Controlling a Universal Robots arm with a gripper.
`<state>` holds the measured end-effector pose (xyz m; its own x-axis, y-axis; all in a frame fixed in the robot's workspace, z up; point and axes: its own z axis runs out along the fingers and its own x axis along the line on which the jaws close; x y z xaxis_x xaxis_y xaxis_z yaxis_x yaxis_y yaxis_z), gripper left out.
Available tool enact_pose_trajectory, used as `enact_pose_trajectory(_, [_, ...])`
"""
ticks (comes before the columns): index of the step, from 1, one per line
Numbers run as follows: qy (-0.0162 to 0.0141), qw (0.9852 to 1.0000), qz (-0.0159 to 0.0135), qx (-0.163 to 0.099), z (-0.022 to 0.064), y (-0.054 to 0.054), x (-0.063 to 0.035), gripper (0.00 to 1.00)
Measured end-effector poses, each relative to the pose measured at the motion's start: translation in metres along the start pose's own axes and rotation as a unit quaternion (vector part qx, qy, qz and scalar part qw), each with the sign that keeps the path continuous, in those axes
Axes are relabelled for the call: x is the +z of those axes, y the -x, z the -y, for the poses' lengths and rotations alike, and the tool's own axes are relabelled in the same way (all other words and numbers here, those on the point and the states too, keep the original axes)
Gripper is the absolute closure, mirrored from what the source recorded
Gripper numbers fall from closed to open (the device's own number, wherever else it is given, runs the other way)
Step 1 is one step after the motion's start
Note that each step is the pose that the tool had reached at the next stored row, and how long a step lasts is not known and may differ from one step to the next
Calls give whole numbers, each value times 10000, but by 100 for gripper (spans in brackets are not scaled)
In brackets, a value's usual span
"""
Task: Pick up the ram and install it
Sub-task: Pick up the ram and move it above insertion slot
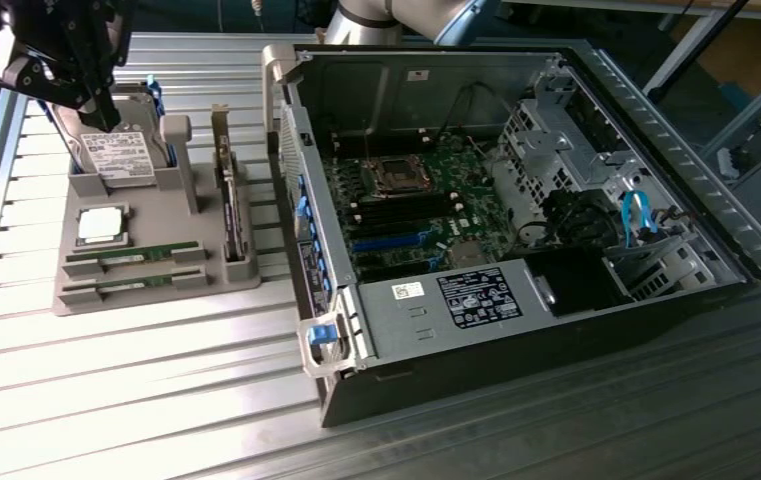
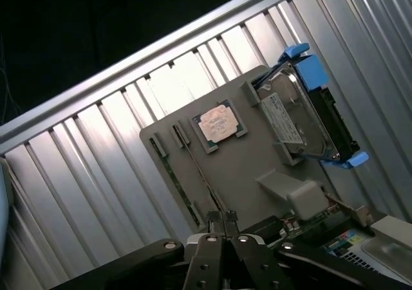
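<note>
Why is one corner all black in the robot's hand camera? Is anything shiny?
Wrist view: nothing past the table is lit, so it's black; the table's ribs gleam, the square chip glints. Exterior view: the slats shine; the computer case is shadowy inside.

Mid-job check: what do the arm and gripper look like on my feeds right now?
The gripper is black: linked bars joined by round silver pins, with two slim dark fingers tapering to narrow tips. The arm is a smooth silver-grey tube with a paler rounded joint.
</note>
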<state>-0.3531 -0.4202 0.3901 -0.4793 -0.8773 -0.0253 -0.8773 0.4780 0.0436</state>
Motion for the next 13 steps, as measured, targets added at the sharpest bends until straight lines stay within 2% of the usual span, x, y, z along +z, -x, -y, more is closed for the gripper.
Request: enact_pose_trajectory(13, [11, 9990, -19, -441, 0, 0, 0, 90])
